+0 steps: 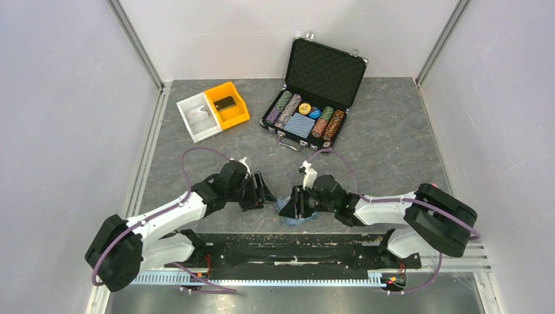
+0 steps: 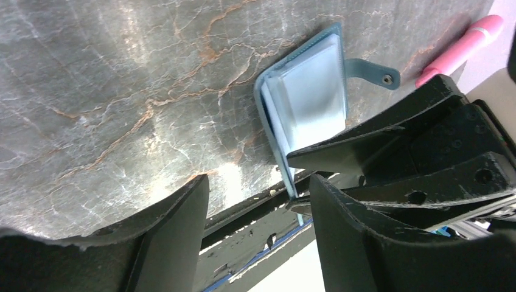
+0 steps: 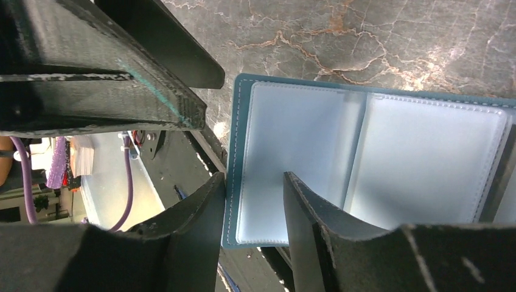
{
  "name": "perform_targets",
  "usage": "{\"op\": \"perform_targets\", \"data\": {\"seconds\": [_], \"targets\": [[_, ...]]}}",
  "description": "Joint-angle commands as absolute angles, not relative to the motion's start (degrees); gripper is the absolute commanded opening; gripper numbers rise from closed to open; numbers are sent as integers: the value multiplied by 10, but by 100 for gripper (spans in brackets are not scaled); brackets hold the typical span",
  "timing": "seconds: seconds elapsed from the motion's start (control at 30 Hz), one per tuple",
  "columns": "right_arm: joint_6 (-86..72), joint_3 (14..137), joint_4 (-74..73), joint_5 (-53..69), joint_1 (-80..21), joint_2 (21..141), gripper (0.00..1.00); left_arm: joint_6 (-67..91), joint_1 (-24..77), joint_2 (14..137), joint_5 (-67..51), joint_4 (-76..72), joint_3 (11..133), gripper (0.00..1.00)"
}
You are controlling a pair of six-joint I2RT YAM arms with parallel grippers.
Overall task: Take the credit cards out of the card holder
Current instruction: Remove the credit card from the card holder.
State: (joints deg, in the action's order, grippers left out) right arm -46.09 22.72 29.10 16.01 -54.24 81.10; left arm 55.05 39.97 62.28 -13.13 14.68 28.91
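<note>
Light-blue wallet [image 1: 291, 216]: partly open, tilted up over grey marbled table [image 1: 393, 144], at near edge in the middle, between both claws.
Pockets [image 3: 365, 164]: two pale cloudy panels facing up; contents not possible to tell.
Strap [image 2: 371, 72]: sticking out from one side of wallet, with small snap at the end.
Left claw [image 1: 267, 193]: wide open, nothing between fingers; just left of wallet, apart from it.
Right claw [image 1: 293, 203]: open, clear gap between fingers; one edge of wallet inside that gap; touching or not, cannot tell.
Yellow bin [image 1: 241, 111]: far left, beside white bin [image 1: 196, 121]; small dark flat thing [image 1: 224, 103] inside, too small to tell if a card.
Black case [image 1: 324, 69]: far middle, lid up, with rows of chips [image 1: 288, 108] and blue patterned deck [image 1: 301, 124].
</note>
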Motion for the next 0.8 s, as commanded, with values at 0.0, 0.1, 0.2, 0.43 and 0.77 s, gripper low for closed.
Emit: {"op": "perform_targets", "data": {"seconds": [0.0, 0.1, 0.2, 0.43, 0.77], "targets": [[-438, 247, 272, 145, -545, 803, 43, 522, 397, 630, -163, 104, 310, 69], [-440, 245, 275, 146, -545, 798, 44, 522, 397, 645, -171, 86, 305, 68], [-441, 244, 273, 142, -545, 789, 44, 526, 398, 661, -185, 56, 295, 67], [-438, 242, 263, 141, -545, 778, 46, 529, 398, 692, -208, 8, 286, 56], [-413, 251, 219, 123, -544, 744, 52, 533, 398, 711, -226, -29, 273, 28]]}}
